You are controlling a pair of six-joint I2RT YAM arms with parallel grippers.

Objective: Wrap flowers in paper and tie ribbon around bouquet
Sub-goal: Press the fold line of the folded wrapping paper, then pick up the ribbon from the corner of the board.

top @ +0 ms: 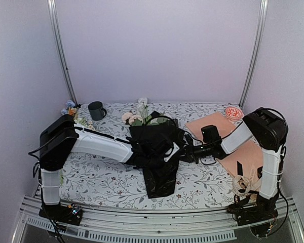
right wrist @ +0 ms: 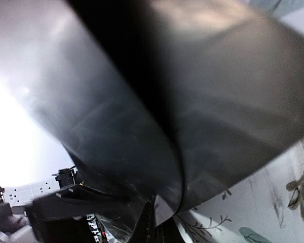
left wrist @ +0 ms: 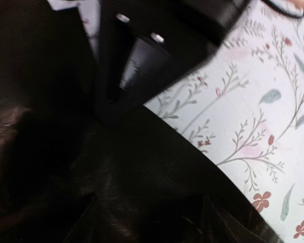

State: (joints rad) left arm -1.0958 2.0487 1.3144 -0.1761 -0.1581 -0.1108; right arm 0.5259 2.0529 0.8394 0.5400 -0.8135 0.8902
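The black paper (top: 159,169) is rolled into a bundle around the flowers (top: 134,118), whose pink and white blooms stick out of its far end. My left gripper (top: 153,152) is pressed into the middle of the bundle; the paper (left wrist: 142,192) fills the left and lower part of its view. My right gripper (top: 179,151) comes in from the right, shut on a curled edge of the paper (right wrist: 192,126), pinched low in its view. The cream ribbon (top: 245,185) lies bunched by the right arm's base, away from the bouquet.
A peach-tan sheet (top: 228,129) with a black strap (top: 239,167) lies at the right. At the back stand a dark mug (top: 97,110), a red-and-white round thing (top: 234,113) and a leftover mixed bunch (top: 71,108). A floral cloth (top: 106,177) covers the table.
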